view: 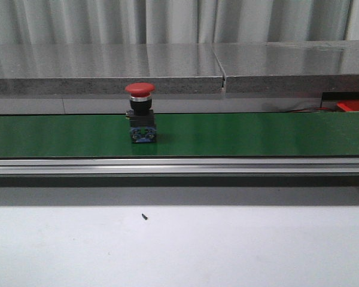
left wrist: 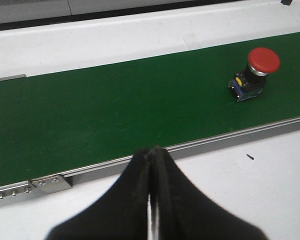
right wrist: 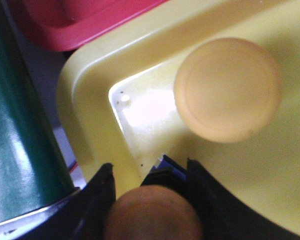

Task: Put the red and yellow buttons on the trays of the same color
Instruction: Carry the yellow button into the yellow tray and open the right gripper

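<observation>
Red button [view: 140, 112]: we see it upright on green belt [view: 257, 134], cap up.
Left end effector [left wrist: 152, 152]: fingers together, empty.
Right end effector [right wrist: 150, 172]: clamped on yellow button [right wrist: 152, 212] over yellow tray [right wrist: 90, 105].

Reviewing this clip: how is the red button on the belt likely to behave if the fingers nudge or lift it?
The red button stands upright, its wide cap over a narrower body, so a high nudge may tip it. It looks rigid, likely hard plastic. The smooth domed cap probably slips; the blocky base seems the surer hold.
</observation>
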You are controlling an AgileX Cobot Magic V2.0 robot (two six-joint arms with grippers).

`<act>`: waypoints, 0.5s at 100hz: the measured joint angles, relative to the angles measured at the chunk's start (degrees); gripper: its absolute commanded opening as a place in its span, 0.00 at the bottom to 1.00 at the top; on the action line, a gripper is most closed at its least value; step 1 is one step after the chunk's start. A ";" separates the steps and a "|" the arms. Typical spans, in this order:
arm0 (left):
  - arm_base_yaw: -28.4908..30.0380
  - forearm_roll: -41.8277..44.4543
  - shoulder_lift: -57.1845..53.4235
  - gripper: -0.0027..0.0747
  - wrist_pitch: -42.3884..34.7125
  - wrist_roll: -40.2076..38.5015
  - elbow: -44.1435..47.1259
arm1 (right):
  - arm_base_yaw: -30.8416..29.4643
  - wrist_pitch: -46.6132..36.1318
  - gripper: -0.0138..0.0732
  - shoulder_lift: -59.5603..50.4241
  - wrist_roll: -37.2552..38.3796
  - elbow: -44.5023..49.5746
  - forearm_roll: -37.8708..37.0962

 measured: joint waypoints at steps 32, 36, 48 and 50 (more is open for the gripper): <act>0.00 0.00 0.00 0.01 -0.54 0.00 0.00 | 0.00 -0.50 0.74 0.95 0.00 0.00 0.32; 0.00 0.00 0.00 0.01 -0.54 0.00 0.00 | 0.00 -0.59 0.77 0.95 0.00 0.00 0.32; 0.00 0.00 0.00 0.01 -0.58 0.00 0.00 | 0.00 -1.26 0.78 0.95 0.00 0.00 0.35; 0.00 0.00 0.00 0.01 -0.58 0.00 0.00 | 0.00 -1.26 0.78 0.95 0.00 0.00 0.35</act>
